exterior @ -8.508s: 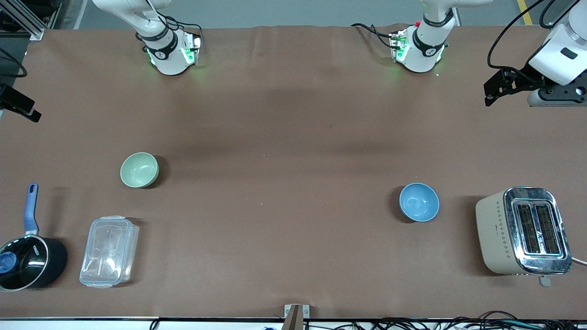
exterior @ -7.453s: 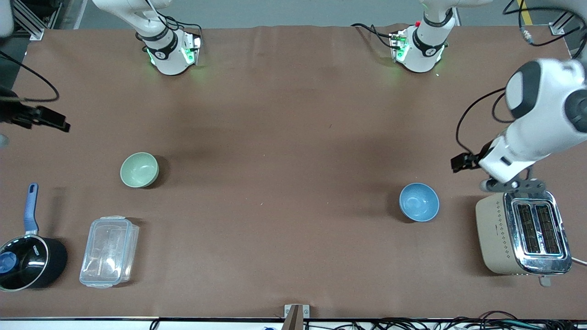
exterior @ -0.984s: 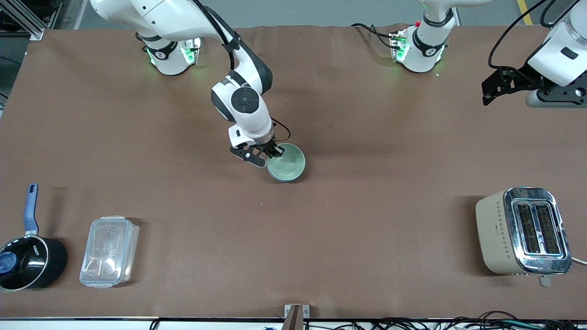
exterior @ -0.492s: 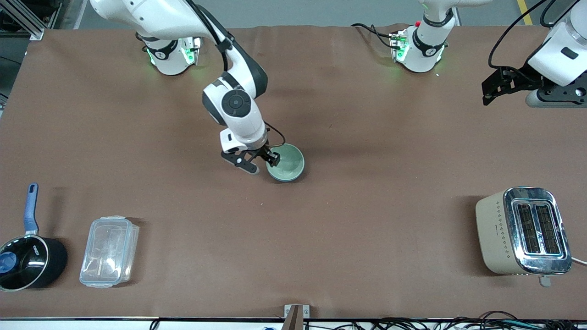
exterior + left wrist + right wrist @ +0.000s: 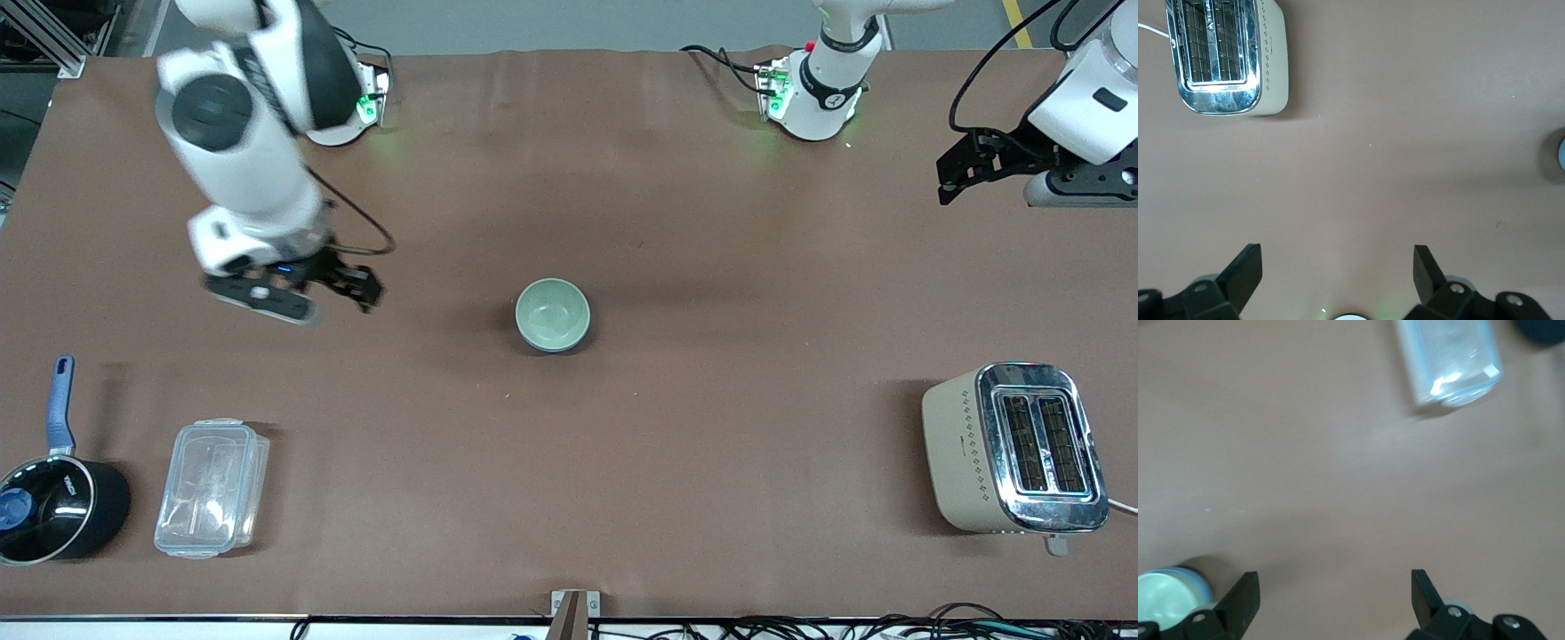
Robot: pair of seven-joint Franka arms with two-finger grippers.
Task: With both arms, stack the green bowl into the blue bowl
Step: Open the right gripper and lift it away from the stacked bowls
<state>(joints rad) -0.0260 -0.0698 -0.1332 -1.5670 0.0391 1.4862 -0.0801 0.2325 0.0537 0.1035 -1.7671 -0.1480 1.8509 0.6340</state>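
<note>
The green bowl (image 5: 552, 312) sits nested in the blue bowl (image 5: 569, 344) at the middle of the table; only a thin blue edge shows round it. My right gripper (image 5: 356, 286) is open and empty, up in the air over bare table toward the right arm's end. Its wrist view shows its jaws (image 5: 1335, 590) wide apart, with the green bowl (image 5: 1161, 600) and the blue rim (image 5: 1201, 583) at the edge. My left gripper (image 5: 960, 169) is open and empty, waiting near the left arm's end; its wrist view (image 5: 1338, 273) shows bare table and a sliver of the blue bowl (image 5: 1561, 152).
A beige toaster (image 5: 1013, 449) stands at the left arm's end, near the front camera. A clear lidded container (image 5: 212, 487) and a black saucepan (image 5: 53, 508) with a blue handle stand at the right arm's end. The container (image 5: 1448, 360) shows in the right wrist view.
The bowls, once apart, now stand nested at the middle. In the last second my right gripper let go of the green bowl, rose and drew back toward the right arm's end. The left arm held still.
</note>
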